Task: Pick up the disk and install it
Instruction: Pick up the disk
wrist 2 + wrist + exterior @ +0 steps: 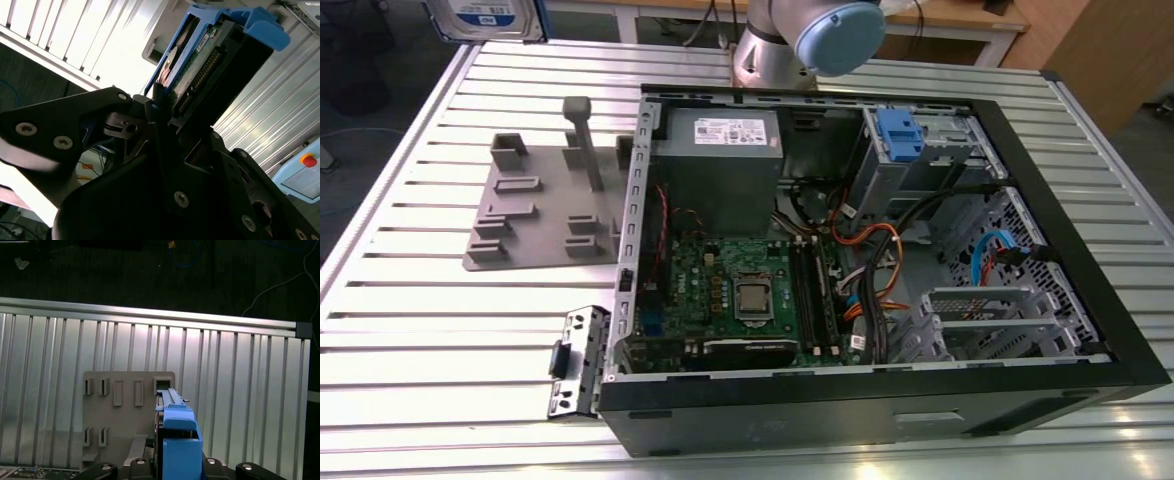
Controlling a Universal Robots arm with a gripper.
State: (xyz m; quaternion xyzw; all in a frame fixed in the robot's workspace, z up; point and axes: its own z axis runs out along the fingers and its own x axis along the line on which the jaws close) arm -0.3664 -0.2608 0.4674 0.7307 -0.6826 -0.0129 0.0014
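So the biggest thing here is the slatted metal table [427,300], and most of it is taken up by the open computer case [1067,290] lying on its side. Inside the case there's the grey power supply box [718,150], the green motherboard [734,290] and a tangle of cables. A small blue latch piece [897,130] sits up in the drive bay. How deep that bay goes is hard to make out.

On the exterior view's left of the case lies a grey fixture plate [540,215] with slots and an upright post. The arm [781,45] is cut off by the picture's top edge, so only a joint with a blue cap shows.

The disk [487,18] is up at the far corner on the exterior view's left, clear of the plate, and half chopped off by the frame. In the second wrist view the gripper [165,107] is clamped tight on the disk [210,55], seen edge-on, with the blue carrier sticking out. The label is out of sight there. In the first wrist view the disk [177,440] hangs over the fixture plate [125,410].
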